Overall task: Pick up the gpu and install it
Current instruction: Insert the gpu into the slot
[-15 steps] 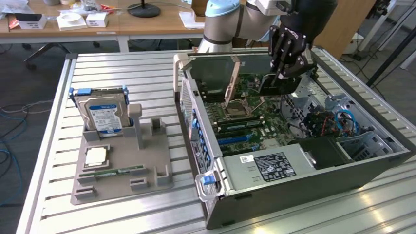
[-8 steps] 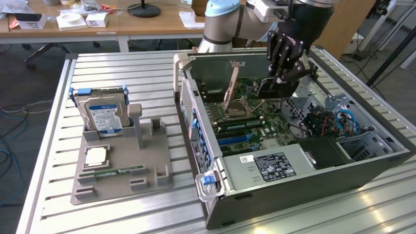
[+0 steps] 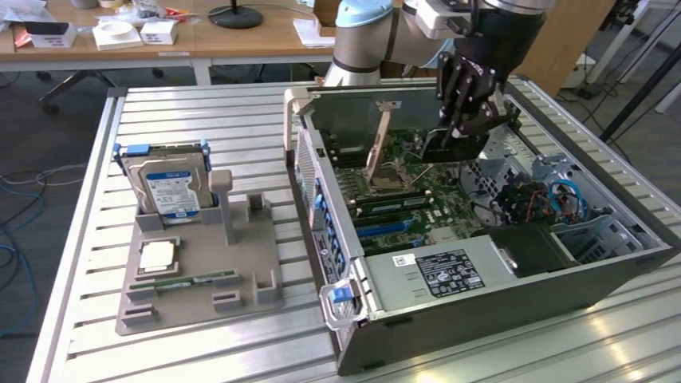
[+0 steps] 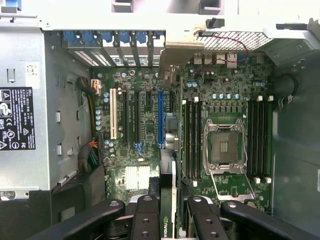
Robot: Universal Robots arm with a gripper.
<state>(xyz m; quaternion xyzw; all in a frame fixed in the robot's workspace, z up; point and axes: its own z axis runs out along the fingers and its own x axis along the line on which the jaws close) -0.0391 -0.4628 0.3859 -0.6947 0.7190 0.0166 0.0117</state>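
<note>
Exterior view's left: hard drive [image 3: 168, 187] and memory stick [image 3: 197, 281] are sitting in the grey rack [image 3: 250, 275] near the table [image 3: 191, 120] edge, and I'm not touching either. Moving right, I'm hovering over the open computer case [image 3: 479, 319], my gripper [image 3: 458, 132] clenching the gpu [image 3: 442, 148] on edge above the motherboard [image 3: 410, 199], near the case's far wall, unseated. My read: I'm wanting the card square over the blue slot [image 4: 161, 117], bracket facing the rear openings, no tilt.
</note>
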